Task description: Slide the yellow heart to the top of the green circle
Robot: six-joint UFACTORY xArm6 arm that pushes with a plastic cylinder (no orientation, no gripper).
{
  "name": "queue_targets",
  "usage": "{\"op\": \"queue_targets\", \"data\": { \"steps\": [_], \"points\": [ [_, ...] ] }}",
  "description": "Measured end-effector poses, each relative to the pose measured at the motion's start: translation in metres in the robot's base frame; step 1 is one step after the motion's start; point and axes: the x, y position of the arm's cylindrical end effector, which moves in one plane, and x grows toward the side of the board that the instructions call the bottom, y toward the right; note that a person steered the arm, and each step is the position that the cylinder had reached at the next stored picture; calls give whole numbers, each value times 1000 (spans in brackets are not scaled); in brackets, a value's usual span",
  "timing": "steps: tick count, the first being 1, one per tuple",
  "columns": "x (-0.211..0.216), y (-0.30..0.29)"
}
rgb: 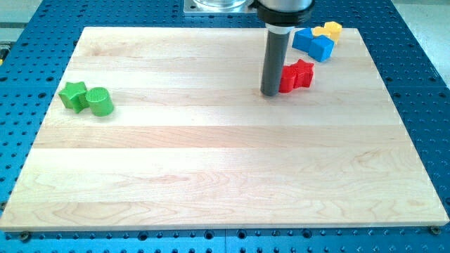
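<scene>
The largest item is the blue perforated base plate (422, 105), which fills the frame edges on all sides. On it lies the wooden board (211, 161), a pale rectangular panel made of horizontal strips, occupying most of the view.

The dark rod (274, 60) descends from the view's top, right of centre. It is upright and cylindrical, hanging from a wider black collar at the frame edge. There is no gripper and there are no fingers on this arm, so no open or closed state applies. My tip (269, 93) rests at board level, directly at the view's left side of the two red blocks (296, 76). Tip and left red block appear to touch or nearly touch; the exact contact cannot be confirmed. The right red block is a star.

Two blue blocks lie near the board's upper right corner, above and to the right of the red blocks, apart from them. Their outlines are regular.

The yellow heart (328, 29) sits at the view's top right of the board, touching the left blue block on that block's upper right side. It is partly hidden behind the blue blocks.

At the board's far left, 2 green blocks stand together. The green star (72, 94) is on the left; the green circle (100, 101) touches it on the right. Both are well apart from the yellow heart and from my tip.
</scene>
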Motion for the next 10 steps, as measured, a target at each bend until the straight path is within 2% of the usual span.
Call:
{"op": "queue_targets", "data": {
  "steps": [1, 2, 3, 4, 5, 6, 8, 10],
  "points": [
    [-17, 41],
    [4, 55],
    [-13, 139],
    [-95, 210],
    [-150, 212],
    [-181, 204],
    [-169, 134],
    [-130, 58]
  ]
}}
